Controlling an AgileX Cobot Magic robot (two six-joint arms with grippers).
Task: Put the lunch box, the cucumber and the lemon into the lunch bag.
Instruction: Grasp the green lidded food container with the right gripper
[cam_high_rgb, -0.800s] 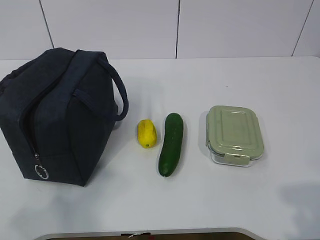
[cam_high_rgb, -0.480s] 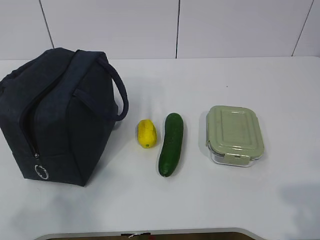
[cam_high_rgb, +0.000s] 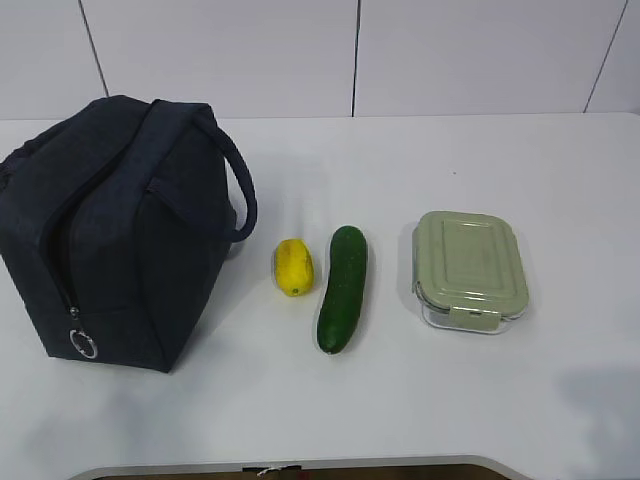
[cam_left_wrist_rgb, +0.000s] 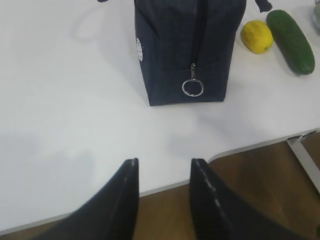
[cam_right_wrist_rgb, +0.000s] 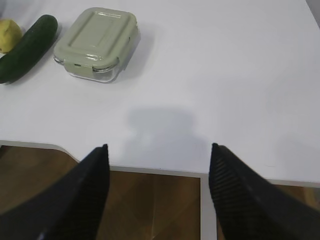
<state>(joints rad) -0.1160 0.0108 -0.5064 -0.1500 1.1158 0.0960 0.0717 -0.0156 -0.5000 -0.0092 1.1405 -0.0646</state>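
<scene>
Both claws hung back over the near bench (cam_high_rgb: 480, 400) edge, the left claw (cam_left_wrist_rgb: 162, 167) parted narrowly, the right claw (cam_right_wrist_rgb: 157, 150) spread wide, each empty. The lunch bag (cam_high_rgb: 110, 230) stood unzipped at left of frame. The lemon (cam_high_rgb: 293, 267), cucumber (cam_high_rgb: 341, 288) and lunch box (cam_high_rgb: 468, 268) lay centre-right; the round produce might roll if nudged.

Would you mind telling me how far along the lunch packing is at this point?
Nothing looks done: the lunch box, cucumber and lemon lie on the table beside the lunch bag, whose zipper looks open. Both pincers, left and right, hang open and empty. Loading all three remains.
</scene>
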